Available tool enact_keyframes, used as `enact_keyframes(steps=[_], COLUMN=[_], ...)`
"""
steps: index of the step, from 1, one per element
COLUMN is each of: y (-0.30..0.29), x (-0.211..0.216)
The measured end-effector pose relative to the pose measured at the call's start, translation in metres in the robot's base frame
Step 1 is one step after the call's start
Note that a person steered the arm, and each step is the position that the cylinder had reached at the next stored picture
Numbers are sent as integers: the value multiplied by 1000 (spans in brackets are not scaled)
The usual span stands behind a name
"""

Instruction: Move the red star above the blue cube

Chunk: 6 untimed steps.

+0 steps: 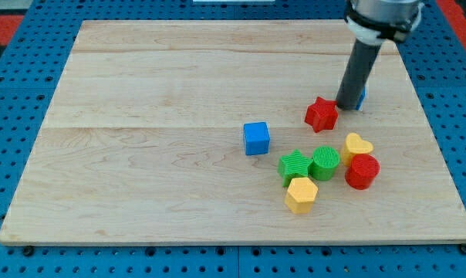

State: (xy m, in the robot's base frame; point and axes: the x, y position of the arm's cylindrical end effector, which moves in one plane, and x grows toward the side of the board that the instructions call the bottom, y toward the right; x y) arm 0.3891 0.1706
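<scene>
The red star (321,114) lies right of the board's centre. The blue cube (256,138) sits to its lower left, apart from it. My tip (346,106) is down on the board just right of the red star, close to its upper right edge; I cannot tell if they touch. The dark rod rises toward the view's top right.
A second blue block (362,98) is mostly hidden behind the rod. Below the star sit a green star (295,167), a green cylinder (324,162), a yellow heart (357,145), a red cylinder (362,171) and a yellow hexagon block (301,194). The wooden board (140,116) rests on a blue pegboard.
</scene>
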Motion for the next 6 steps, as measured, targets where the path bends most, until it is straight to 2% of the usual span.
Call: enact_keyframes(steps=[1, 2, 3, 4, 5, 6], y=[-17, -10, -10, -52, -80, -113], x=[9, 56, 70, 60, 28, 28])
